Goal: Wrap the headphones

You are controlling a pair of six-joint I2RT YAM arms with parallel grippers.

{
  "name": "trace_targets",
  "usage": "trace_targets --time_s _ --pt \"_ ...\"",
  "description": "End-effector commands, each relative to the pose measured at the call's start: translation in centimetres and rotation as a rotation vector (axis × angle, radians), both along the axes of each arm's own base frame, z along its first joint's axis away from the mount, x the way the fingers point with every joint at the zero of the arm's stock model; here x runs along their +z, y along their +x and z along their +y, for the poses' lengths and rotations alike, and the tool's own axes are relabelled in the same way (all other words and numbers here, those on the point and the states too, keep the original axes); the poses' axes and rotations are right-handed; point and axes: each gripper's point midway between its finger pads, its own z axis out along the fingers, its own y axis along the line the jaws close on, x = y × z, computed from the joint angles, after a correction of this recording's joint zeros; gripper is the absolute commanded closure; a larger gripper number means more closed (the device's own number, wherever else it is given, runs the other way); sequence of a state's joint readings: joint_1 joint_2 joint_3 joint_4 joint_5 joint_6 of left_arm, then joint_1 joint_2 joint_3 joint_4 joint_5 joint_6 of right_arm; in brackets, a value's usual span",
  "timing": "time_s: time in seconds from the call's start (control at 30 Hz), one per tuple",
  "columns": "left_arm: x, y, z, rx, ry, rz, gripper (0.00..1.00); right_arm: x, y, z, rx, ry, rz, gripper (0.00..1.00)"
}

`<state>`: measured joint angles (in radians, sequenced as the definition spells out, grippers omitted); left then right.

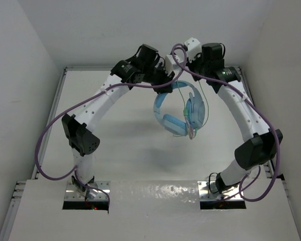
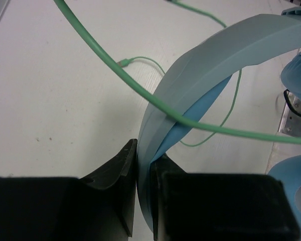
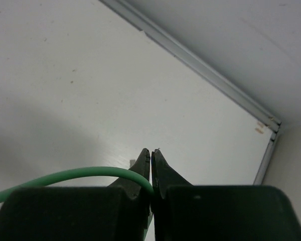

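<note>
The light blue headphones hang in the air above the table's middle, earcups down. My left gripper is shut on the headband, which runs up between its fingers in the left wrist view. The thin pale green cable crosses in front of the headband, and more of it hangs above the table with its small plug. My right gripper is at the back, shut on the green cable, which enters between its fingers from the left. Cable loops hang beside the right earcup.
Purple robot cables run along both arms. White walls close the table on the left, back and right; a metal rail edges the back corner near the right gripper. A metal plate shows at the right of the left wrist view.
</note>
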<state>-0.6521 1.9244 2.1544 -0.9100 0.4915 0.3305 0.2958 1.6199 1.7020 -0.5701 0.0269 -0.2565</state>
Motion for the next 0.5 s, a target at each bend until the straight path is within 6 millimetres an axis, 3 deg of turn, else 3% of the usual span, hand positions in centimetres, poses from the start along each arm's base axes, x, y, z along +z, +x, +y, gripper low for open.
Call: trace_targets --time_s 0.0,0.17,0.27,0.33,0.47 --pt "6.6 -1.8 -0.4 -0.05 -0.147 -0.074 1.0 0.5 0.1 -0.2 -0.053 0.067 -0.019 1.0" --pt "8.1 -2.4 -0.3 -0.067 -0.168 -0.095 1.0 -0.6 0.1 -1.2 -0.127 0.149 0.0 1.0" --pt "7.9 -1.4 0.5 -0.004 -0.137 -0.114 1.0 -0.3 -0.4 -2.2 -0.162 0.205 -0.046 1.0" --pt "7.3 -0.2 1.4 0.057 -0.102 -0.132 1.0 1.2 -1.0 -3.5 -0.209 0.243 -0.109 1.0" --pt "7.8 0.1 2.2 0.072 -0.113 -0.13 1.0 1.2 -1.8 -6.6 -0.302 0.303 -0.169 1.0"
